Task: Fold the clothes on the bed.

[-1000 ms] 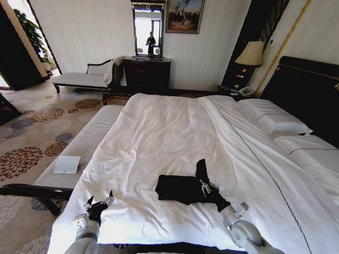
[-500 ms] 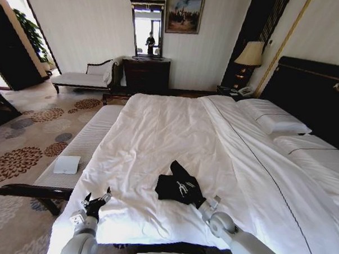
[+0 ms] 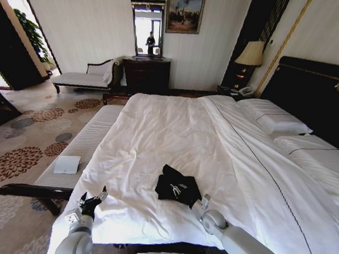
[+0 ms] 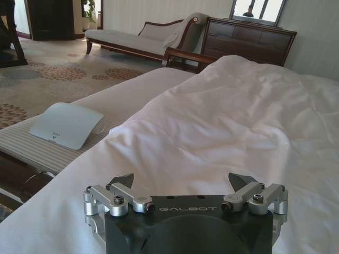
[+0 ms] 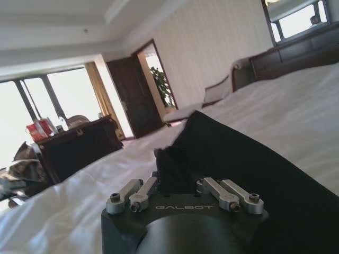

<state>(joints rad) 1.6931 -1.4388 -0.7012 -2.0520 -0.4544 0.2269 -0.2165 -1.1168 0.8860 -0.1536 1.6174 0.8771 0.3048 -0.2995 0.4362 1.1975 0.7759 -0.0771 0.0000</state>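
right claw [image 3: 184, 190] pinches the bunched black t-shirt [image 3: 175, 186] on the bed [image 3: 158, 132]; left claw [image 3: 93, 201] hangs spread near the bed's corner.

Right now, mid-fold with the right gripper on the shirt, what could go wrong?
1. The right gripper is pinched on a thick bunch of the shirt, so the fold may land lumpy rather than flat.
2. The shirt lies near the bed's side edge; dragging it further could pull it off.
3. The left gripper hangs open off the shirt, so nothing pins the fabric.
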